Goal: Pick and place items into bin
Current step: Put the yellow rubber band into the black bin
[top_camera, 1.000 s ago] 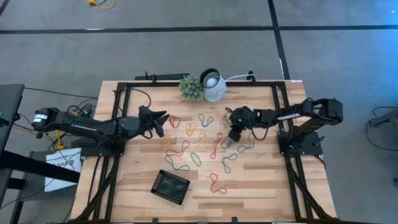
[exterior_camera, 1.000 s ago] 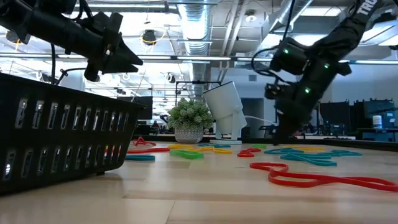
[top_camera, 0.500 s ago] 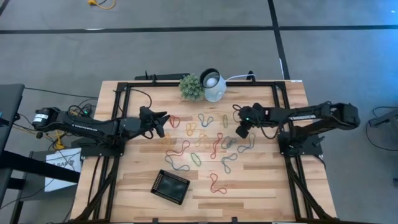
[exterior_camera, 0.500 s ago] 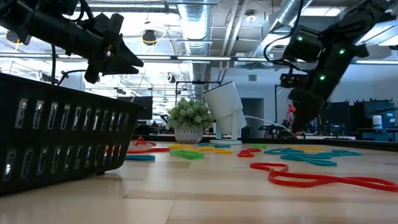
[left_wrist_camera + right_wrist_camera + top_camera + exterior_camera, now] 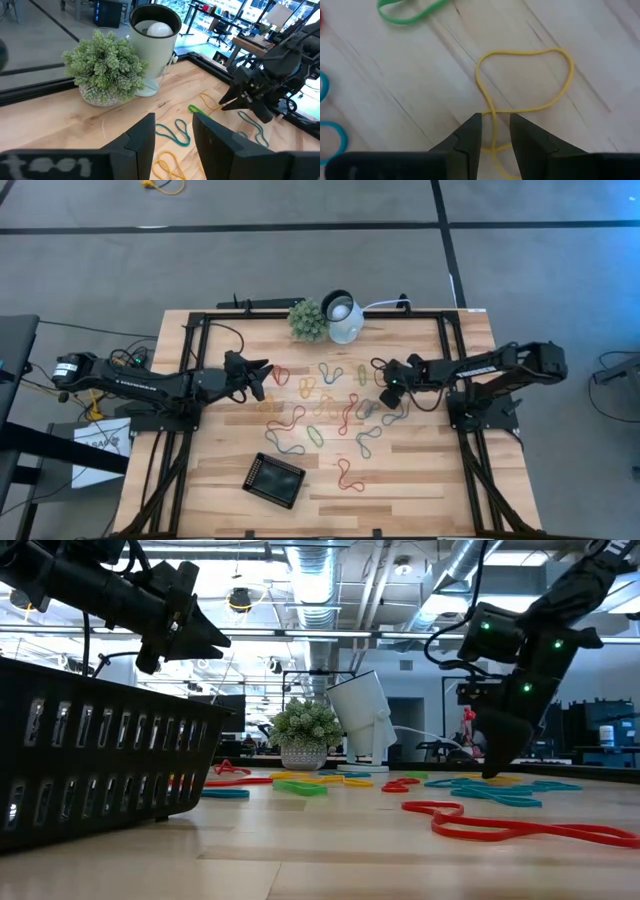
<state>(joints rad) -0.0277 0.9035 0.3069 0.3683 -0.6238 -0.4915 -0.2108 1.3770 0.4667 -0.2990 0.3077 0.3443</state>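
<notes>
Yellow band [image 5: 522, 82] between right claw's [image 5: 495, 131] narrowly parted fingers, left claw [image 5: 173, 134] narrowly open, legible writing on right arm.

Coloured bands [image 5: 330, 405] lie scattered between both arms, the black bin [image 5: 274, 479] apart.

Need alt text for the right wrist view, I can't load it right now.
The right gripper points down at the wooden table, its open fingers straddling a strand of a yellow band that lies in a twisted loop. A green band and a teal band lie at the picture's edges.
</notes>
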